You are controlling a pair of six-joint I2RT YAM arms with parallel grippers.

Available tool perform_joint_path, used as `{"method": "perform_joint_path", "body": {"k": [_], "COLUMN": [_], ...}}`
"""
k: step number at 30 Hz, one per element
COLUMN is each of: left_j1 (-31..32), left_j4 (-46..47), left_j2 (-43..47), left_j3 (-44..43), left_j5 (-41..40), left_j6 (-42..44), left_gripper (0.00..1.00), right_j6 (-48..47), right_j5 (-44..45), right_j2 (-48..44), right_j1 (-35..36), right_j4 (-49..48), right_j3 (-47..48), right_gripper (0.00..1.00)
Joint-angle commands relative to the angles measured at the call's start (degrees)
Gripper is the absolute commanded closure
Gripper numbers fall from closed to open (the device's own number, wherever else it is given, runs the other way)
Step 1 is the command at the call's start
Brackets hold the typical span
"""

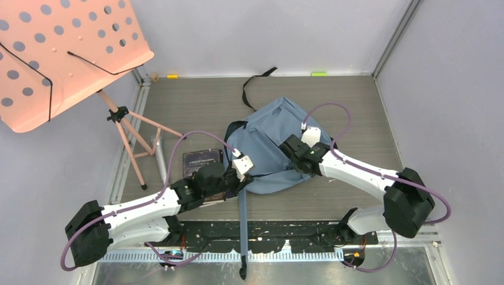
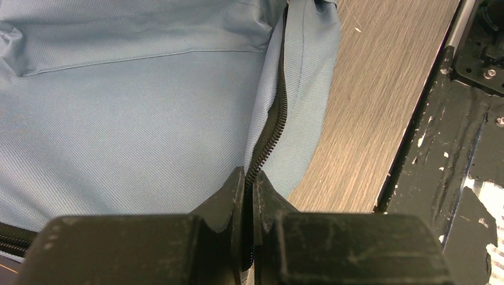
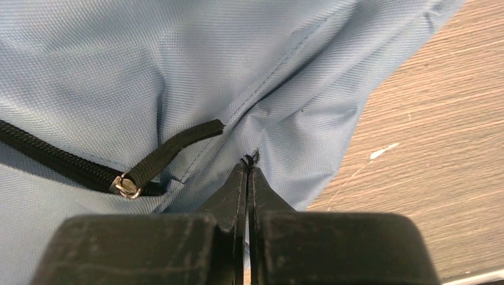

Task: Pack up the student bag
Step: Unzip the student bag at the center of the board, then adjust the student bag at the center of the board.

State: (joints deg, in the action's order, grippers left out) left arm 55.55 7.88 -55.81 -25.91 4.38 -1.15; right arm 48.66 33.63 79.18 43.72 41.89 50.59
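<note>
At frame centre, left tool [image 2: 249,178] and right tool [image 3: 246,168] clamp the grey-blue fabric student bag [image 1: 267,138], the left by its black zipper [image 2: 271,127], the right by a fold of the fabric. Probable step: opening; next, spread the mouth.

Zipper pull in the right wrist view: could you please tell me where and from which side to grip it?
Probably the black cord tab, midway along, not the small metal slider. It lies flat on the bag, running up-right, so come from above, straddling its width.
</note>
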Motion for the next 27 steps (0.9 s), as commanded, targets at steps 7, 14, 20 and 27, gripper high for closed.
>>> {"method": "perform_joint_path", "body": {"k": [7,14,20,27], "left_j1": [-0.2,-0.1,-0.2,-4.1], "left_j4": [-3.6,-2.3,-14.1,-33.1], "left_j2": [1.3,-0.5,-0.1,-0.9], "left_j3": [-0.4,-3.0,-11.6,-25.5], "left_j5": [0.3,3.3,1.0,0.2], "left_j6": [-1.1,-4.4,-9.4,-8.6], "left_gripper": [1.0,0.6,0.15,0.0], "right_j6": [-5.4,-9.0,-14.7,-23.6], "right_j5": [13.4,8.6,1.7,-20.2], "right_j2": [-8.1,-10.5,-17.8,-25.1], "right_j1": [-4.8,-4.7,-4.8,-4.9], "right_j4": [9.4,7.9,5.2,-5.4], "right_j3": [1.6,2.5,2.6,-0.1], "right_gripper": [1.0,0.87,0.41,0.28]}}
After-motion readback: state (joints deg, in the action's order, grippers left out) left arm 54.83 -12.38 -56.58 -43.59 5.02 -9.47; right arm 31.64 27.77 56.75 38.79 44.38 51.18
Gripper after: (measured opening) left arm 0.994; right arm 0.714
